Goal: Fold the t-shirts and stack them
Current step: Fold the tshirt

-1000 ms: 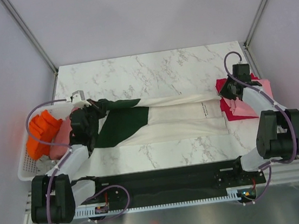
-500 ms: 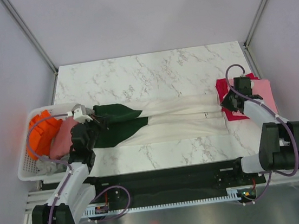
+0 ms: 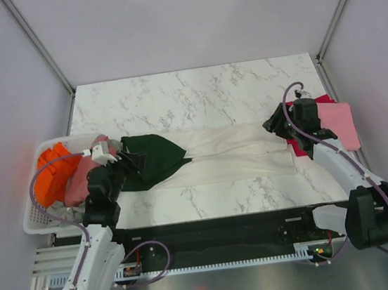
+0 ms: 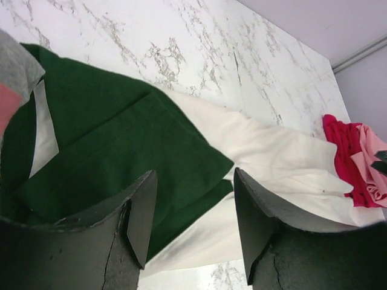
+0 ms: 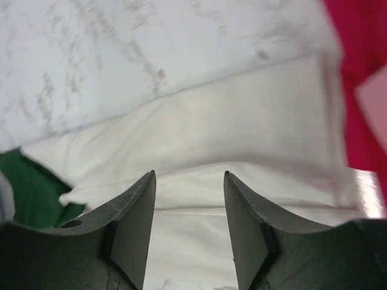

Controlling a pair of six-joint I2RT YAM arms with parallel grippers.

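The cream t-shirt lies folded into a long strip across the table, its dark green sleeves at the left end. My left gripper hovers open over the green sleeves, nothing between its fingers. My right gripper is open above the cream cloth at the strip's right end. A pink t-shirt lies on a crimson one at the right edge; both show in the right wrist view, the crimson t-shirt and the pink t-shirt.
A white slatted basket hangs off the table's left edge, holding an orange shirt, a dusty-rose one and grey cloth. Bare marble table stretches behind the strip.
Both grippers went from shut to open and let go of the cream t-shirt's ends. The left gripper shifted toward the table's front edge over the sleeves; the right gripper moved left over the strip.
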